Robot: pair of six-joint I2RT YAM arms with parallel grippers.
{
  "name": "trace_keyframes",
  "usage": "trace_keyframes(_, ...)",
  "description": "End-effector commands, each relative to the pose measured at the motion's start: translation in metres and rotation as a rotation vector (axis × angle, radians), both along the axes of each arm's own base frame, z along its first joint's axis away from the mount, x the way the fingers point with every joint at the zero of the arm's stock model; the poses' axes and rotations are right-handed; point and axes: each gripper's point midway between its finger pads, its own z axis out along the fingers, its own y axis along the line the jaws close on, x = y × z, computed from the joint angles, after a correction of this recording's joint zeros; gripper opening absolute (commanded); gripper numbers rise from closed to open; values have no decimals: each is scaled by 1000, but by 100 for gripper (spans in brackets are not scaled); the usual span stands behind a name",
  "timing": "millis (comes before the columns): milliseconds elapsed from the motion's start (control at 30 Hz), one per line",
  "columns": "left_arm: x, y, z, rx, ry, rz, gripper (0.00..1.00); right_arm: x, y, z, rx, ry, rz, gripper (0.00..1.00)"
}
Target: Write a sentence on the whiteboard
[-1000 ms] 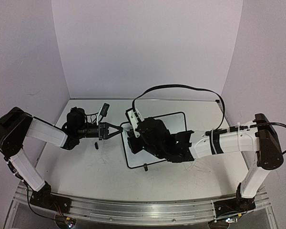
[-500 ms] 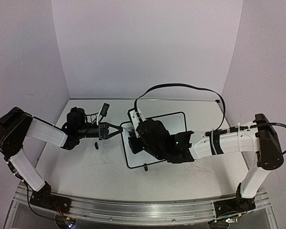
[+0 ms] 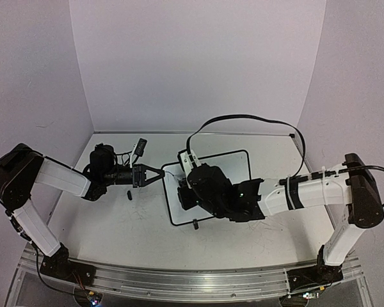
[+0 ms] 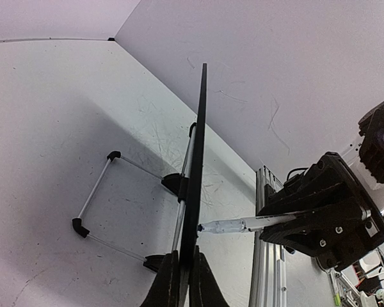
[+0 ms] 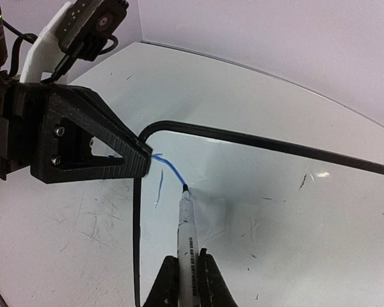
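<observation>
The whiteboard (image 3: 237,165) stands tilted in the middle of the table; the left wrist view shows it edge-on (image 4: 198,153). My left gripper (image 3: 160,173) is shut on its left edge, as the left wrist view (image 4: 185,252) shows. My right gripper (image 5: 186,254) is shut on a white marker (image 5: 188,230) whose tip touches the board (image 5: 288,204) near its upper left corner. Of the sentence, only a curved blue stroke (image 5: 169,167) and a short blue line (image 5: 160,188) show; no words are legible. In the top view my right wrist (image 3: 208,188) hides the marker.
A small black piece (image 3: 129,194) lies on the table left of the board. The board's wire stand (image 4: 96,192) spreads behind it. A black cable (image 3: 243,118) loops above the right arm. The aluminium rail (image 4: 266,268) runs along the near edge.
My right arm has shifted a little to the right and nearer, carrying the marker across the board. The left arm and the board have not moved.
</observation>
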Motion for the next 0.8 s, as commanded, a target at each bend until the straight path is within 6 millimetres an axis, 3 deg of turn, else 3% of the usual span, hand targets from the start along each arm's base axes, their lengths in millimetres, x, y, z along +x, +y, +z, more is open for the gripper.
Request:
trace_keyframes(0,-5,-7,22,-46,-24,-56,0,-2,-12,-9,-19,29,-25,0)
trace_keyframes(233,-5,-7,23,-47,-24,-57,0,-14,2,-21,-21,55,18,0)
trace_keyframes(500,-5,-6,25,-49,-27,-57,0,-16,19,-23,-10,60,48,0)
trace_keyframes(767,-6,-6,23,-47,-25,-55,0,-15,23,-8,15,39,59,0)
